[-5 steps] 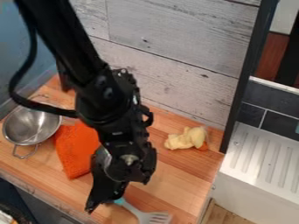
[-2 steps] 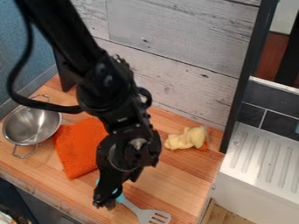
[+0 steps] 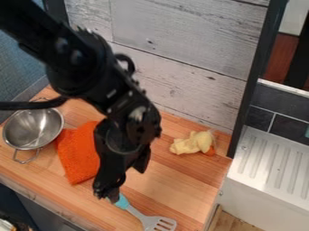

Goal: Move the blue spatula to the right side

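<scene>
Gripper (image 3: 106, 193) at handle of blue spatula (image 3: 128, 206) on desk (image 3: 175, 180), open or closed state of jaws indeterminable, orange cloth (image 3: 78, 155) beside metal colander (image 3: 31, 131).

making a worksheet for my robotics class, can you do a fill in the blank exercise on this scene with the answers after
The cloth beside the metal strainer is ____ in colour.
The strainer has ____ wire handles.
As pictured, the pale yellow item lies to the ____ of the cloth.
The gripper is at the spatula's ____ end, not its slotted end.

Missing words: orange; two; right; handle
</scene>
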You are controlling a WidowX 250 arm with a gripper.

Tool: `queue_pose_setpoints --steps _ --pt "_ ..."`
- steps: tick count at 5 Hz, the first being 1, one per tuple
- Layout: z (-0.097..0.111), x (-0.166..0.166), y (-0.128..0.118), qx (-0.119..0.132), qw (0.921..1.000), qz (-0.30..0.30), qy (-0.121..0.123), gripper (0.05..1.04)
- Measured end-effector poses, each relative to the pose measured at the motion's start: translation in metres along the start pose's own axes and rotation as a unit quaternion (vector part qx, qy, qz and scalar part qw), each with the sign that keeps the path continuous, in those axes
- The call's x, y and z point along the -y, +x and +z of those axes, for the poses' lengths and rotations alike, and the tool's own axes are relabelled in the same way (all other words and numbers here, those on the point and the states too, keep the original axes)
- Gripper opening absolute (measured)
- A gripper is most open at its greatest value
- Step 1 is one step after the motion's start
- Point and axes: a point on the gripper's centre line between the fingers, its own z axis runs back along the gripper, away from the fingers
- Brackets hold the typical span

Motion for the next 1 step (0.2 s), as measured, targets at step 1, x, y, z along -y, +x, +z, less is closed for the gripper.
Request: queue_pose_setpoints --steps 1 --pt "0.0176 0.0055 0.0084 0.016 0.9998 0.001 -0.012 1.0"
